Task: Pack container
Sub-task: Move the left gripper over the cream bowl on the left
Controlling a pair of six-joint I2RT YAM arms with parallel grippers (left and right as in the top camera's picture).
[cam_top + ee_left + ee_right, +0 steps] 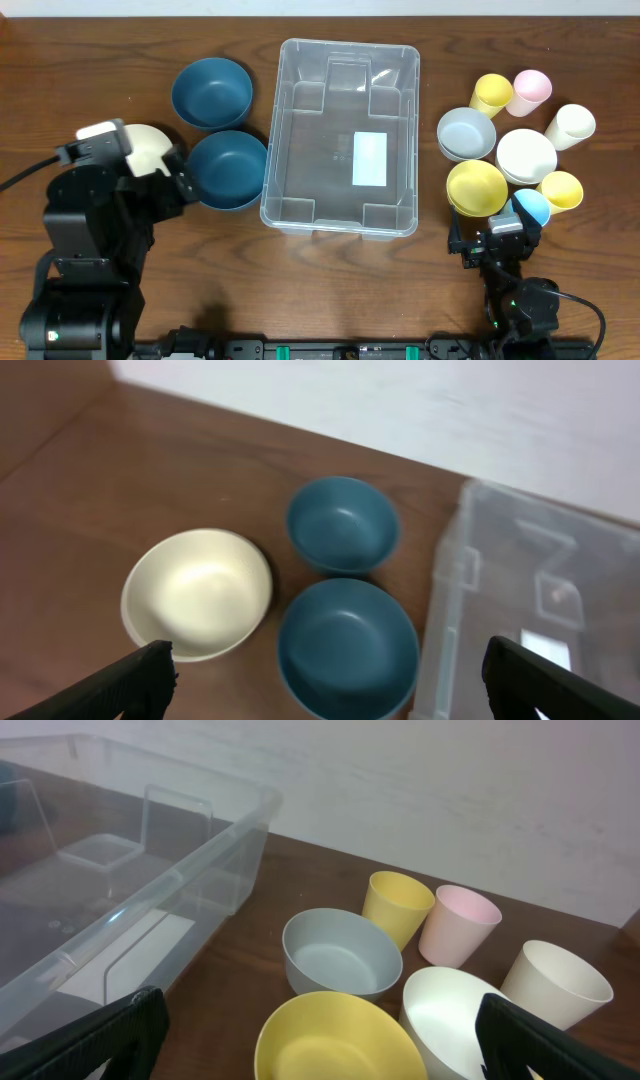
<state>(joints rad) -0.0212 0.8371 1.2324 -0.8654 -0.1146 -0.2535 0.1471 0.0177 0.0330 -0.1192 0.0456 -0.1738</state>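
Observation:
The container is a large clear bin with a white label on its floor, standing mid-table with nothing in it. It also shows in the left wrist view and the right wrist view. My left gripper is open and empty, held above a dark blue bowl with a cream bowl to its left. My right gripper is open and empty over a yellow bowl, at the near right of the table.
A second dark blue bowl sits left of the container. On the right stand a grey bowl, white bowl, yellow cup, pink cup, cream cup, second yellow cup and blue cup.

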